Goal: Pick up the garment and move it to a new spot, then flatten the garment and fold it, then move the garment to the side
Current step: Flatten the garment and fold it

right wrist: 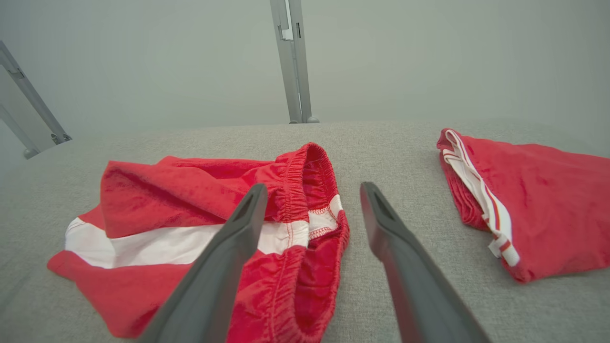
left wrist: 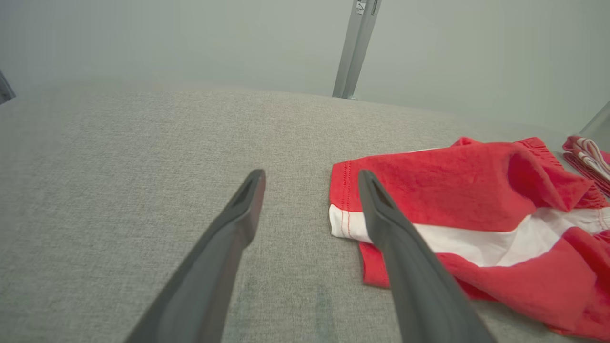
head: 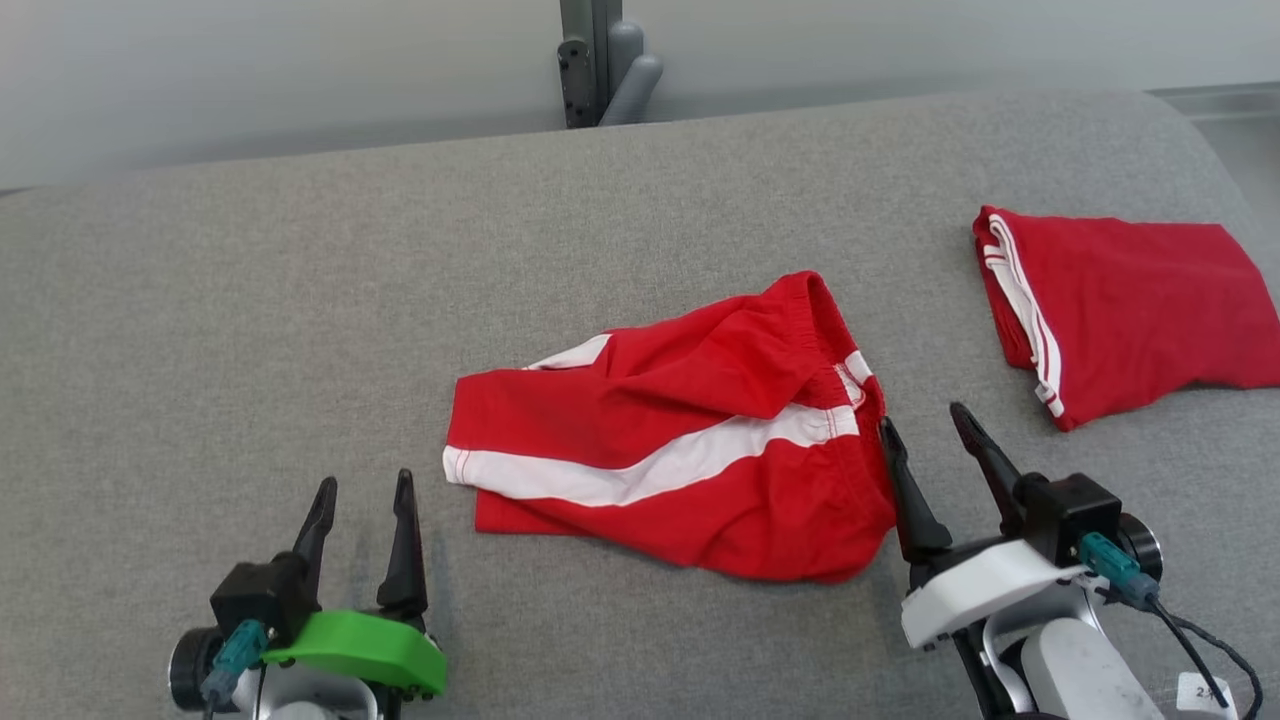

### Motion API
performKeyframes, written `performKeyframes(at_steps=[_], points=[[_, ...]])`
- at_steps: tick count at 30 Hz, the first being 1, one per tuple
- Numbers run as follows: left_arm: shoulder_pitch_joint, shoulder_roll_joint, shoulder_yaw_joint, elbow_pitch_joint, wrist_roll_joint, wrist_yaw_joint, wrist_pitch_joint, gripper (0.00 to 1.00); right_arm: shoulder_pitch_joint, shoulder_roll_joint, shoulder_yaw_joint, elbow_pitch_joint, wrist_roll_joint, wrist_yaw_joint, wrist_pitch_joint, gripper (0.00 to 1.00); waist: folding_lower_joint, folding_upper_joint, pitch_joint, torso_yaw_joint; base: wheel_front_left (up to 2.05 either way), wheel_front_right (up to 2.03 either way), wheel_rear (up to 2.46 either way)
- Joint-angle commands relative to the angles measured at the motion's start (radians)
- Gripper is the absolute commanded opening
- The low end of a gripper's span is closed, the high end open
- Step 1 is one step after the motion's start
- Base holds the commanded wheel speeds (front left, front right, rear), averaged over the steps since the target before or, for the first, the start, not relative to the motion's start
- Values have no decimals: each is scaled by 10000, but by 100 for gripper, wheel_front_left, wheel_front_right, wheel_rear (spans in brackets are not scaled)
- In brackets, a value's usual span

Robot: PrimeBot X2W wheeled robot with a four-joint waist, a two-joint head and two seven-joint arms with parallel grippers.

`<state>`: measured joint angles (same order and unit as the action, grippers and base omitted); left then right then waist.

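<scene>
The left gripper [head: 362,488] has a green cover [head: 365,648], the right gripper [head: 922,417] a white cover [head: 975,590]. Both have long dark tapered fingers [head: 405,545] and teal connectors [head: 1110,565]; the right one's feeds a black cable [head: 1165,612].

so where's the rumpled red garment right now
In the head view the rumpled red garment lies centrally on the grey surface, just left of the right gripper, with the folded red garment farther right.

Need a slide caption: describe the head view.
Open left claw and right claw flank crumpled red-and-white shorts on the grey surface, a folded red garment at right.
</scene>
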<state>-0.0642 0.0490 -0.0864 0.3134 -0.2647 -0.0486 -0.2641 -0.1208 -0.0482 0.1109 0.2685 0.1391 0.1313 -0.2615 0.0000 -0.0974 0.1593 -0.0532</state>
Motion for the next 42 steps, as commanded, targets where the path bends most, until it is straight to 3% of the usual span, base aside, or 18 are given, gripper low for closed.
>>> performKeyframes(at_steps=[1, 10, 12, 13, 14, 22, 27, 30, 32, 34, 42], points=[[-360, 32, -57, 181, -148, -144, 5, 100, -297, -21, 79, 85, 106, -13, -12, 100, 0, 0, 737, -2, 0, 0, 0], [-1348, 34, -391, 664, -296, -353, 5, 100, -1462, -22, 574, 1274, 609, -13, -12, 98, 0, 0, 1823, 101, 0, 0, 0], [-1406, 34, -467, 677, -314, -361, 5, 100, -1592, -28, 634, 1502, 668, -13, -12, 87, 0, 0, 1871, 141, 0, 0, 0], [-1426, 34, -483, 681, -327, -354, 5, 100, -1624, -26, 629, 1568, 767, -13, -14, 74, 0, 0, 1888, 155, 0, 0, 0], [-1436, 34, -486, 680, -337, -357, 5, 100, -1634, -26, 625, 1627, 813, -13, -12, 72, 0, 0, 1894, 168, 0, 0, 0], [-1320, 31, -342, 717, -314, -415, 5, 100, -1624, -24, 744, 1844, 1162, -13, -12, 76, 0, 0, 1818, 152, 0, 0, 0], [-1346, 32, -431, 683, -341, -451, 6, 100, -1792, -27, 846, 2043, 1337, -13, -12, 70, 0, 0, 1890, 209, 0, 0, 0], [-1391, 32, -465, 690, -369, -467, 6, 100, -1959, -42, 882, 2163, 1382, -13, -12, 61, 0, 0, 1943, 260, 0, 0, 0], [-1392, 32, -464, 684, -367, -470, 6, 100, -2020, -40, 868, 2220, 1382, -13, -12, 40, 0, 0, 1970, 288, 0, 0, 0], [-1385, 32, -458, 679, -379, -467, 6, 100, -2114, -49, 884, 2174, 1432, -13, -12, 0, 0, 0, 1989, 321, 0, 0, 0], [-1536, 32, -621, 971, -796, -666, 6, 100, -1777, -138, 810, 1765, 1420, -13, -12, 0, 0, 0, 1939, 234, 0, 0, 0]])
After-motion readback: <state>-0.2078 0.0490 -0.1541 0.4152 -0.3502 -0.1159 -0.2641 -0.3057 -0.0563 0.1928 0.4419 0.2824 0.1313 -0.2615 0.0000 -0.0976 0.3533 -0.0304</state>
